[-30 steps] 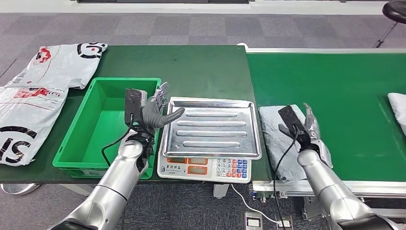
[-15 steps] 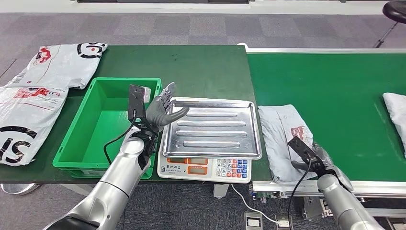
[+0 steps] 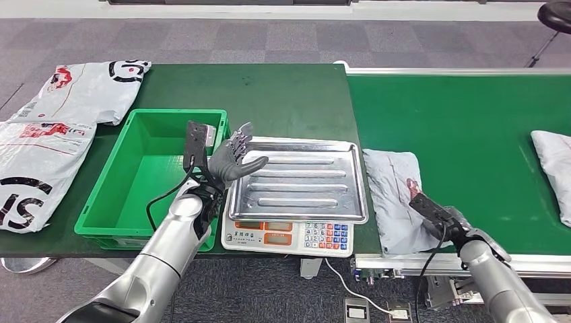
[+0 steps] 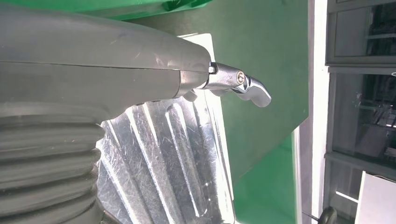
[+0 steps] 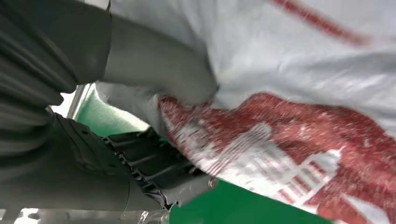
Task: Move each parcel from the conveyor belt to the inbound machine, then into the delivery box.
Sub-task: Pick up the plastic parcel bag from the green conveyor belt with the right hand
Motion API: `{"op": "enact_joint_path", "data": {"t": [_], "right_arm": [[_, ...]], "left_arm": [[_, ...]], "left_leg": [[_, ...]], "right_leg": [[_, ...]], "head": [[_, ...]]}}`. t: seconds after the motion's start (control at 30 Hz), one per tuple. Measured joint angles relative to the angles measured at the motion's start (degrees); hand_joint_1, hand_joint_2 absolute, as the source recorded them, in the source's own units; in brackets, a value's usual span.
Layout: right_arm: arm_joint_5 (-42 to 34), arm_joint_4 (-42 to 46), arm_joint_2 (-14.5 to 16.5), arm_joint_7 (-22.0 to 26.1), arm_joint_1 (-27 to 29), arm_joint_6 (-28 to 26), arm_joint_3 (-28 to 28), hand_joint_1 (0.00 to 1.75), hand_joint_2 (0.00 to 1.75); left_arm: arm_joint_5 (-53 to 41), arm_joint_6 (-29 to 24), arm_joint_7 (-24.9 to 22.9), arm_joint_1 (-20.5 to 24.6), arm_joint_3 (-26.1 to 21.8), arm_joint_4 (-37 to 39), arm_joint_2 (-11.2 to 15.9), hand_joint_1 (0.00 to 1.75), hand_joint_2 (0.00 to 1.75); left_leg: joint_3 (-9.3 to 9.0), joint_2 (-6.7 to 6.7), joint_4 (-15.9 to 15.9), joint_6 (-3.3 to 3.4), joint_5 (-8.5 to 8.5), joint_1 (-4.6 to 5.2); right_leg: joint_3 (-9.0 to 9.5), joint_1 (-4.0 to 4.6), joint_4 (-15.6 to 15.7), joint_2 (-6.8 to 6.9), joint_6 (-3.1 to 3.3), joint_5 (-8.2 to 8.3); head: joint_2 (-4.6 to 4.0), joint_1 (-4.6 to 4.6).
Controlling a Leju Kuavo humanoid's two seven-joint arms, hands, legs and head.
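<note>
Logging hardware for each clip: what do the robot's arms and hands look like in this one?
Both arms are smooth silver tubes. Each wrist carries a flat black camera plate on a bracket, with a black cable looping down the forearm. The left hand is dark grey with a thick grey thumb and metal-tipped fingers. The right hand has a grey ribbed cover, a grey thumb and darker, segmented fingers.

Left hand raised with fingers spread; right hand low, its fingers curled.

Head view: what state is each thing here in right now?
Grey parcel: lying on the belt's near end, gripped by the right hand.
Left hand: open, above the scale tray.
Scale tray: empty.
Green bin: empty.
Second parcel: lying on the belt.
</note>
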State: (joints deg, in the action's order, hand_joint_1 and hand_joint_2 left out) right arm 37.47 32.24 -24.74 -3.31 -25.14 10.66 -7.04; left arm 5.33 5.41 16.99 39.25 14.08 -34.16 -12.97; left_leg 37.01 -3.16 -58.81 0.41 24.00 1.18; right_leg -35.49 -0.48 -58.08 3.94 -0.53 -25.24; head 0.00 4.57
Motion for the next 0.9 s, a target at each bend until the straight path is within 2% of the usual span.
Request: {"op": "enact_joint_path", "data": {"t": [0.2,0.37,0.5,0.7,0.9], "right_arm": [[-1.6,0.0,0.3,0.9,-1.3,-1.7,0.0,1.75,1.75],[-3.8,2.0,1.8,3.0,-1.9,-11.7,0.5,1.75,1.75],[-6.3,10.0,2.9,4.7,-2.1,-20.2,3.0,1.75,1.75],[-7.2,23.6,4.5,7.2,-3.7,-26.1,6.1,1.75,1.75],[-6.7,29.5,5.9,7.8,-6.8,-29.4,6.0,1.75,1.75]], "left_arm": [[-2.3,-2.3,0.0,-0.1,0.0,-0.6,0.2,0.00,1.75],[-2.9,-3.0,-0.3,-0.4,0.0,-1.5,0.3,0.00,1.75],[-3.3,-4.1,-0.5,-0.6,0.0,-1.8,0.3,0.00,1.75],[-3.6,-4.7,-0.2,-0.6,0.0,-1.6,0.2,0.00,1.75],[-3.7,-4.5,0.1,-0.6,0.0,-1.4,-0.2,0.00,1.75]], "left_leg": [[0.05,0.06,0.0,0.00,0.01,0.00],[0.09,0.06,0.0,0.00,0.00,0.01],[0.10,0.11,0.0,0.00,-0.02,0.02],[0.10,0.12,0.0,-0.01,-0.04,0.02],[0.10,0.11,0.0,-0.01,-0.03,0.02]], "right_leg": [[-0.01,0.01,0.0,0.05,0.00,-0.01],[-0.03,0.00,0.0,0.05,0.00,-0.01],[-0.04,0.00,0.0,0.09,0.00,0.00],[-0.06,0.00,0.0,0.11,0.00,-0.01],[-0.06,0.00,0.0,0.10,0.00,-0.01]], "head": [[-0.01,-0.01],[-0.01,-0.02],[0.00,-0.01],[0.00,-0.01],[0.00,-0.01]]}}
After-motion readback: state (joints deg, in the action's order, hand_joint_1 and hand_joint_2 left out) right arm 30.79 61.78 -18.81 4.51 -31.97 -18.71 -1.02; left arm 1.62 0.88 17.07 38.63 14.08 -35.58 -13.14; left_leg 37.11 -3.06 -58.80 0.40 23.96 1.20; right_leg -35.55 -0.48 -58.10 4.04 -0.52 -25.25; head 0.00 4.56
